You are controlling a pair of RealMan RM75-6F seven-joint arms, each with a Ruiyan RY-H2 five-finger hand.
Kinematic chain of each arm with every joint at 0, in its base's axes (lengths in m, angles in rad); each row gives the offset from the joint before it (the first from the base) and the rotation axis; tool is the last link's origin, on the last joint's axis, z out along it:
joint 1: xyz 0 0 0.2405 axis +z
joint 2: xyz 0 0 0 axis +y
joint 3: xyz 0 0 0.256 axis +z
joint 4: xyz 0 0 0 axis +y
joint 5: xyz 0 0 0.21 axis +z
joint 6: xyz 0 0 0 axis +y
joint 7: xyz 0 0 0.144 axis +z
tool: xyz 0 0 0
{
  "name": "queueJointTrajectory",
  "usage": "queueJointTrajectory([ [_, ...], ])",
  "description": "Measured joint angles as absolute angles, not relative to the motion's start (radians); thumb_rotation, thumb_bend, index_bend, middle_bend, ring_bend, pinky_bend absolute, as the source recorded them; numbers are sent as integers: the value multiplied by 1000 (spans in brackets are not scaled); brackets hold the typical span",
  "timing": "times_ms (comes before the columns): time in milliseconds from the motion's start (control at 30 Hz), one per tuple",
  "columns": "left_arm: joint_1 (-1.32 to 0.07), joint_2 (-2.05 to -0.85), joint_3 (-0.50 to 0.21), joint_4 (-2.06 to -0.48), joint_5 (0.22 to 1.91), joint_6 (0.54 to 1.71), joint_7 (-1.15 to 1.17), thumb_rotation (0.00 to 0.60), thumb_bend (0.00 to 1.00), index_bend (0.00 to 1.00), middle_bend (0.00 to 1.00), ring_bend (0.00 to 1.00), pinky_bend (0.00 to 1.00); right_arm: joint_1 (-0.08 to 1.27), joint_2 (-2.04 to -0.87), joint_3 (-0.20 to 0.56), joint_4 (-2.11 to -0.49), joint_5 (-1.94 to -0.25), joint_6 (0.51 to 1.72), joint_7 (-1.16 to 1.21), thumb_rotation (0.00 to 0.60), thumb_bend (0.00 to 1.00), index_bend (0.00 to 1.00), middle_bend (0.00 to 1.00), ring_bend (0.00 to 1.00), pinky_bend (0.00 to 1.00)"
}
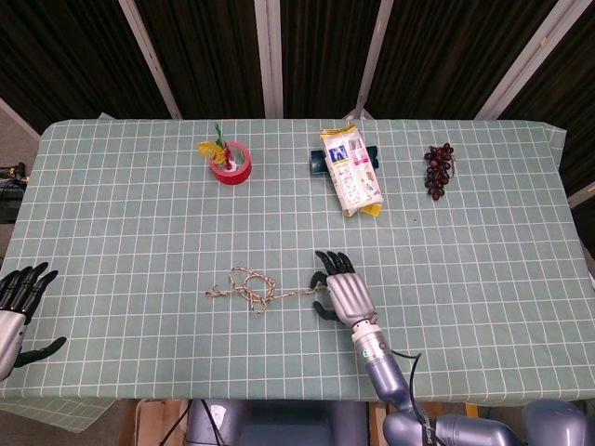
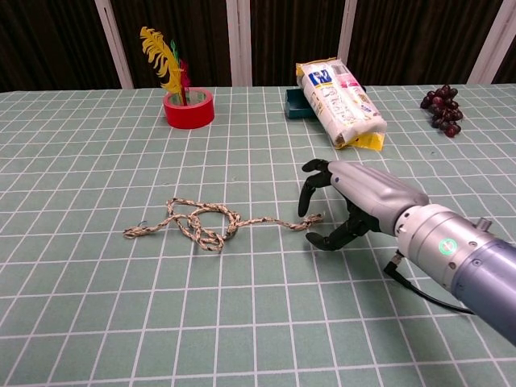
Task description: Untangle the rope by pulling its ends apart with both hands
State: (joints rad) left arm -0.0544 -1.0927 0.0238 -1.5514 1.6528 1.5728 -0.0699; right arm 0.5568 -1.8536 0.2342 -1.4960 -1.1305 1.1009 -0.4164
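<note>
Braided and speckled beige, the thin knotted rope lies near the front middle of the green checked desk in the head view. Its right end sits just under the right hand, whose fingers are spread and hold nothing. The left hand waits well apart at the desk's left edge, fingers apart.

From the chest view, the rope looks light, limp and rough enough to pinch. Its frayed right tip lies between the right hand's thumb and fingers; the bare left tail suits the other hand.
</note>
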Motion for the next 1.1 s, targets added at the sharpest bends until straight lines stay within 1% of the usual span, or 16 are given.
queueJointTrajectory([
  [600,-58,-1093,22,-1551,1645,1565,-76,600,84,61,0,0,0,603,-1917,253,-1431,-1098,1089,-409,600,362,519,121,0,0],
  [733,-59,-1093,22,-1550,1642,1562,-78,600,84,61,0,0,0,607,-1924,253,-1422,-1095,1090,-409,600,398,534,125,0,0],
  [1100,-59,-1093,22,-1549,1640,1561,-81,600,84,61,0,0,0,611,-1936,248,-1406,-1085,1094,-404,600,418,569,135,0,0],
])
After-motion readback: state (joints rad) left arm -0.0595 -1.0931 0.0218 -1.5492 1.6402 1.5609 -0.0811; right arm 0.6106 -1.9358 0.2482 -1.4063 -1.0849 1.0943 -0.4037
